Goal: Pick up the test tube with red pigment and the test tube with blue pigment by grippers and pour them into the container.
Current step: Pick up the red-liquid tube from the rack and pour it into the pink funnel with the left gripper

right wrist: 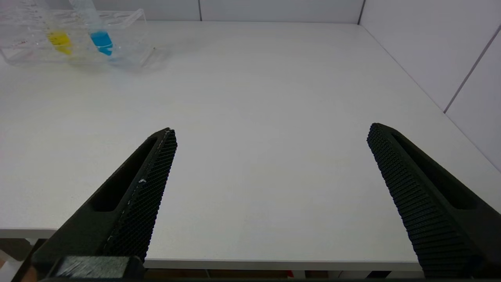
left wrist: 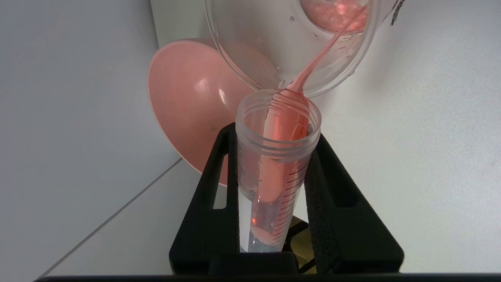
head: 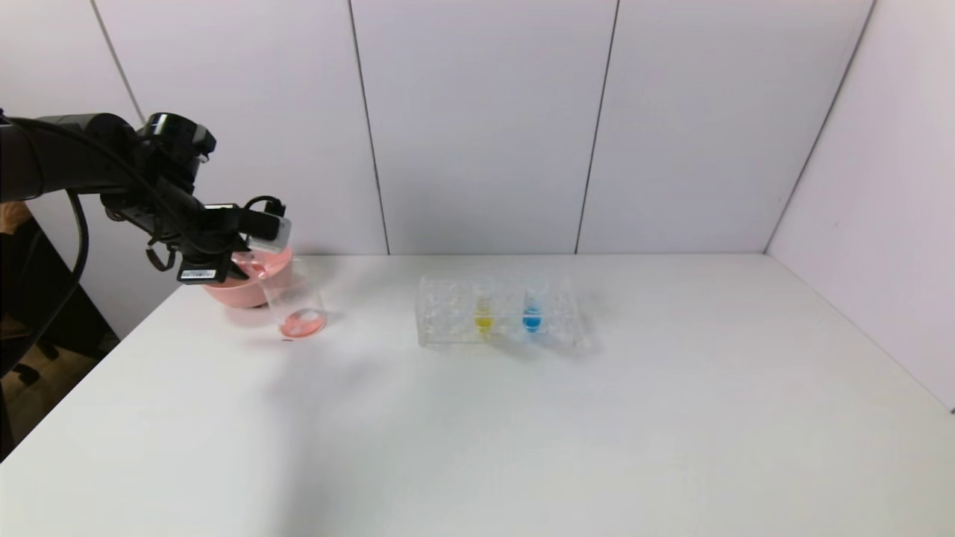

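While clamped from both sides by the left gripper (left wrist: 274, 164), the red tube (left wrist: 274, 156) lies tipped far over, open threaded mouth aimed at the beaker (left wrist: 289, 47) and rounded end back toward the wrist. Fingers (left wrist: 211, 188) narrowed onto the tube body, pads flat against its graduated wall, just behind the mouth. Long axis running from the wrist toward the beaker, mouth just at the beaker's rim. Thin red stream (left wrist: 325, 51) leaving the mouth and reaching a red pool in the beaker's bottom. Some red liquid spread along the tube's lower wall.

Seen from the head camera: left gripper (head: 257, 239) raised at the far left of the counter (head: 522, 432), just above the beaker (head: 295, 302), with the pink bowl (head: 246, 287) touching or nearly touching behind it; which of the two cannot be told. Tube itself too hidden there to make out.

Toward the middle of the counter, well apart from the beaker: clear rack (head: 500, 313) holding the blue tube (head: 532, 307) upright, mouth up, beside a yellow tube (head: 483, 309), also upright.

Right gripper (right wrist: 272, 196) spread wide, holding nothing, low over the near edge of the counter, well apart from the rack (right wrist: 74, 39) and from the blue tube (right wrist: 98, 31).
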